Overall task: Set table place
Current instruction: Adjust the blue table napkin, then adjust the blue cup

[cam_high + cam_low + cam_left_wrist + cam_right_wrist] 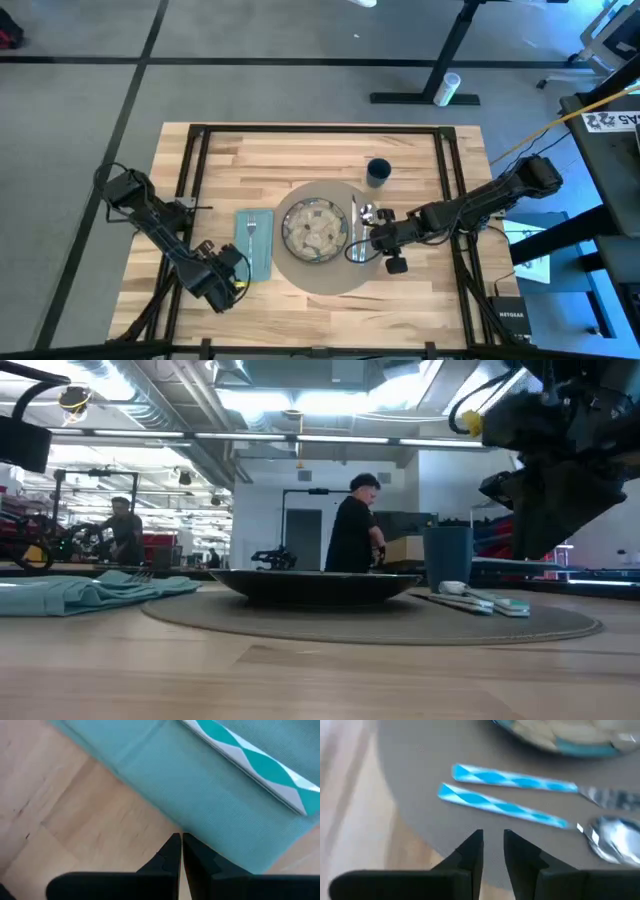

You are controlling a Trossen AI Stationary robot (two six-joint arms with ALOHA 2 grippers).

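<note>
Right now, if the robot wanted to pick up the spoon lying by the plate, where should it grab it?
Probably the handle. The spoon lies flat on the placemat with its blue-patterned handle straight and narrow, close beside the knife. Coming straight down from above, fingers across the handle near its free end, looks best; the right gripper is nearest.

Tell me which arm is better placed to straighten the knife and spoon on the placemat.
Right, probably. The right gripper hovers beside the knife and spoon on the placemat. The left gripper is across the plate, by the napkin.

Plate on left part of placemat (napkin beside) on table.
</note>
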